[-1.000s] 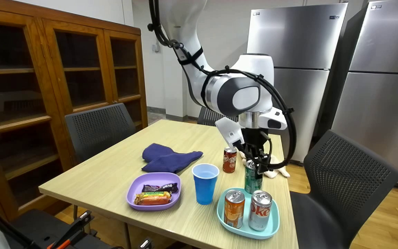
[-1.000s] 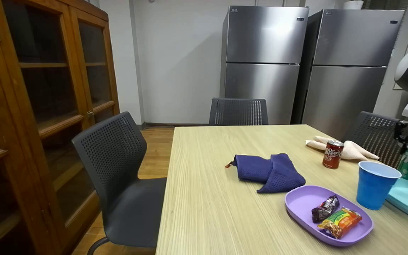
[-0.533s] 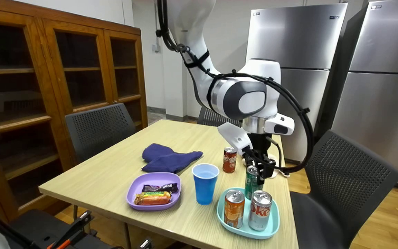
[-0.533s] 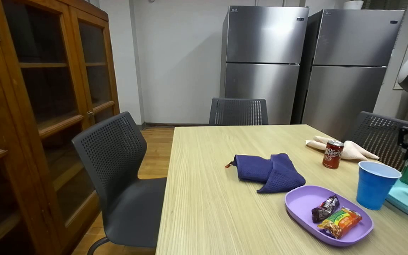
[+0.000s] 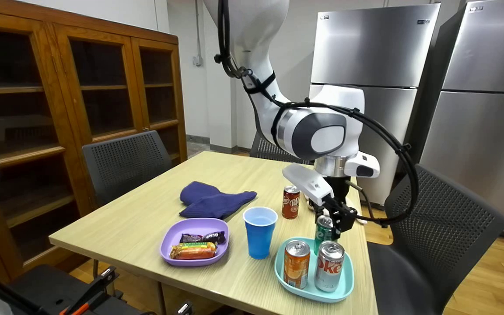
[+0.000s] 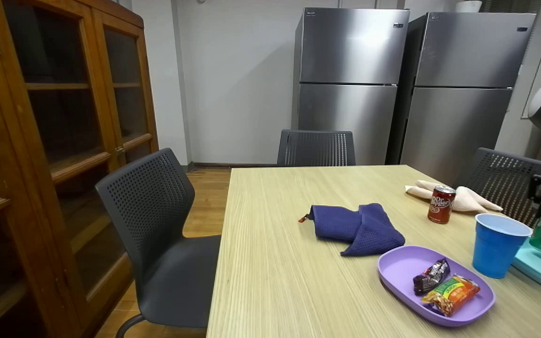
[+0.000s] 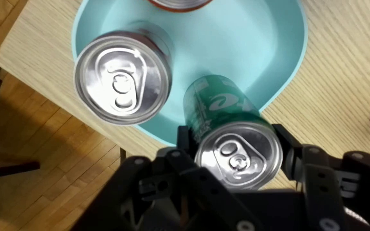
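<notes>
Okay, we have the pincer [image 7: 234, 138] clamped on the green can [image 7: 218, 99], jaws moderately spread, set against both sides. Can looks near upright over the teal tray [image 7: 236, 38], at the end toward the red can [image 5: 290, 203]; we can't tell whether its base touches the tray. We see the silver can [image 5: 329, 269] and the orange can [image 5: 296, 266] standing in that tray, the silver can close beside the green can but apart. Tray sits near a corner of the surface [image 5: 138, 214]. Next to it we've got the blue cup [image 5: 260, 236], then the purple plate [image 6: 396, 266] with two wrapped snacks [image 6: 453, 298] in it. Farther back we have the navy cloth [image 6: 338, 225] and the pale cloth [image 6: 470, 201] lying by the red can.
</notes>
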`<state>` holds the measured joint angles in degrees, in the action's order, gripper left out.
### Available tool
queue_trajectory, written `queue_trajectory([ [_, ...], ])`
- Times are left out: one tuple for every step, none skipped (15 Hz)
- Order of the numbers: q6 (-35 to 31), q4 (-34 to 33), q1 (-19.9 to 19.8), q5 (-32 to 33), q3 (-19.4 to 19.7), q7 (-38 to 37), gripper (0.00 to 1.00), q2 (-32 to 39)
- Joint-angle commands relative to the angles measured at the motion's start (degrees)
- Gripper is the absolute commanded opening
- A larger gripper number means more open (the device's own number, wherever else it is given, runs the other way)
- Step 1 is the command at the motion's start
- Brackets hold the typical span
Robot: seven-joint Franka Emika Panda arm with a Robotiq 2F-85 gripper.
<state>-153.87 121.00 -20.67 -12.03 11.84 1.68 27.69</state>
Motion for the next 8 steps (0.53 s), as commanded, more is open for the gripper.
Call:
queue_trajectory([
  [2.28,-3.65,-3.31,-0.91,-2.71,4.97,0.39,1.8],
  [2.4,-4.2,-4.13,-1.18,-3.4,6.23,0.39,2.26],
  [2.77,-4.55,-5.13,-1.5,-4.08,7.71,0.39,2.4],
  [3.11,-5.05,-5.95,-1.79,-4.8,8.96,0.39,2.78],
  [3.47,-5.52,-6.73,-2.12,-5.42,10.11,0.39,3.16],
  [4.07,-5.91,-7.59,-2.57,-6.15,11.52,0.39,3.45],
  [4.58,-6.27,-8.15,-2.79,-6.5,12.5,0.39,3.69],
  [5.4,-6.73,-8.8,-3.25,-6.96,13.62,0.39,3.93],
])
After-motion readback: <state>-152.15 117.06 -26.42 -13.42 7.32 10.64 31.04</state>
